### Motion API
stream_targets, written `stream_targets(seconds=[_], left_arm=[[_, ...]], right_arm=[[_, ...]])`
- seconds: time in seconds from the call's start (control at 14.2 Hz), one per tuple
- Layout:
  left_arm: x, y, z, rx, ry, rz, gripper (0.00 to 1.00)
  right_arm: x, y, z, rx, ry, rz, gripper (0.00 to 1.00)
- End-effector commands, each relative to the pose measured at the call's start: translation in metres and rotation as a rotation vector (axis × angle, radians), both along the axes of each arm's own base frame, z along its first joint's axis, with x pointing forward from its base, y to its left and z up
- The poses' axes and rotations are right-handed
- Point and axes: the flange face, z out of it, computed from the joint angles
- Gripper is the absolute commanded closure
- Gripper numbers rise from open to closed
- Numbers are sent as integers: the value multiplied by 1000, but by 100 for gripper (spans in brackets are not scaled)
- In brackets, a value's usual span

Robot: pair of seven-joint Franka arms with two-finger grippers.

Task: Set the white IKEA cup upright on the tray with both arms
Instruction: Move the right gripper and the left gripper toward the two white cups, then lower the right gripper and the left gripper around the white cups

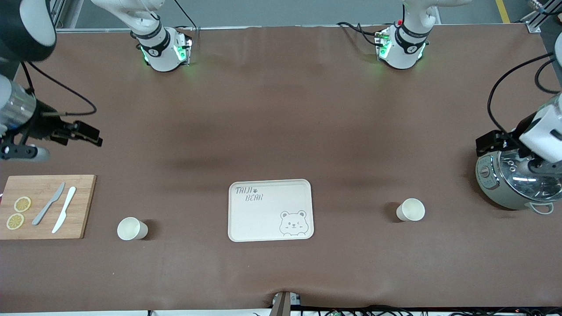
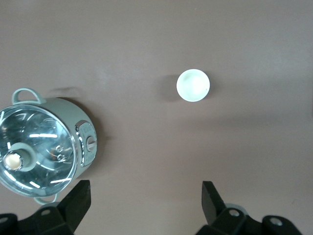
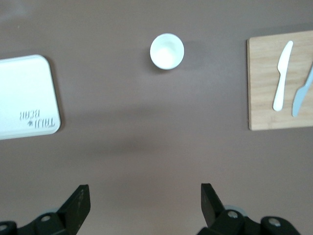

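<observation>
The cream tray (image 1: 263,219) with "TAIJI BEAR" lettering lies mid-table, near the front camera, and holds nothing. One white cup (image 1: 131,228) stands between the tray and the cutting board, toward the right arm's end. The right wrist view shows this cup (image 3: 167,51) from above, beside the tray (image 3: 27,95). Another white cup (image 1: 410,210) (image 2: 193,85) stands toward the left arm's end. My right gripper (image 1: 88,134) (image 3: 145,191) hangs open over bare table, holding nothing. My left gripper (image 1: 489,142) (image 2: 145,188) hangs open beside the cooker, also holding nothing.
A grey-green cooker with a glass lid (image 1: 513,180) (image 2: 39,152) sits at the left arm's end. A wooden cutting board (image 1: 44,219) (image 3: 264,83) with two knives and two lemon slices lies at the right arm's end. Brown cloth covers the table.
</observation>
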Motion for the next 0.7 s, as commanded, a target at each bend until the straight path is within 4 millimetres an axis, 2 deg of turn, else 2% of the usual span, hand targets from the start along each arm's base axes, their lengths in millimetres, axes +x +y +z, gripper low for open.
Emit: stream_targets(seconds=[0.0, 0.21, 0.35, 0.63], left_arm=[[20, -4, -24, -20, -24, -13, 0], [42, -12, -57, -25, -57, -28, 0], [54, -14, -77, -47, -75, -36, 0], [73, -22, -129, -102, -75, -44, 0]], right_arm=[[32, -22, -27, 12, -53, -31, 0], [56, -26, -77, -22, -45, -16, 0], [76, -32, -102, -67, -52, -2, 0], [108, -53, -155, -50, -67, -11, 0]])
